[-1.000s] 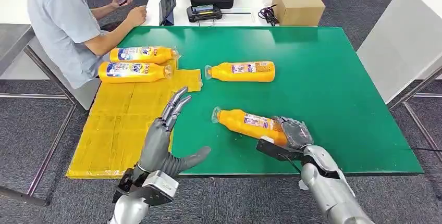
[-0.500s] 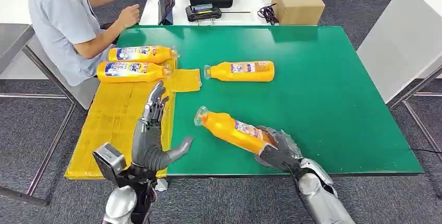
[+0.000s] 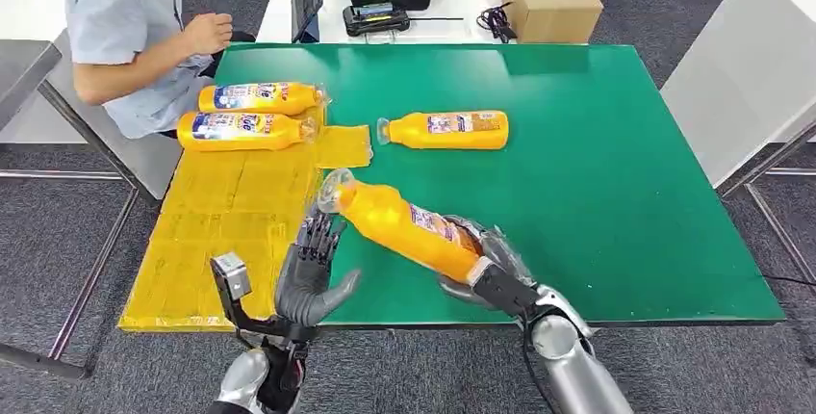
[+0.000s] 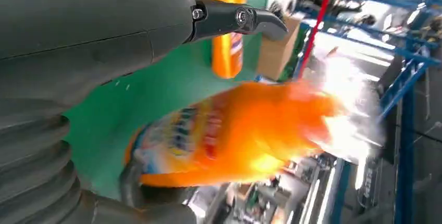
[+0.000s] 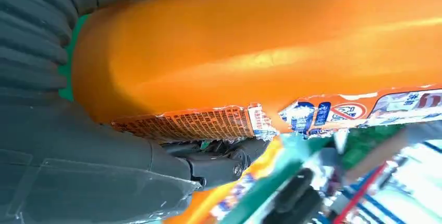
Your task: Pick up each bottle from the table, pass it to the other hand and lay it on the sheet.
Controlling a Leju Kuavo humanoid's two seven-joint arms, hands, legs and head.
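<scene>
bottle [image 3: 409, 228] looks stiff, slick plastic; right hand [image 3: 491, 270] grasps base end, left hand [image 3: 310, 274] fingers spread, empty; take mid-body.

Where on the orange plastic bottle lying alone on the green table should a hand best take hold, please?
Probably around the middle of the lone orange plastic bottle, on its labelled body, coming down from above. It lies flat on the green table with its clear cap pointing toward the yellow sheet. The body is widest and most even there, while the neck tapers, and nothing sits close beside it.
</scene>
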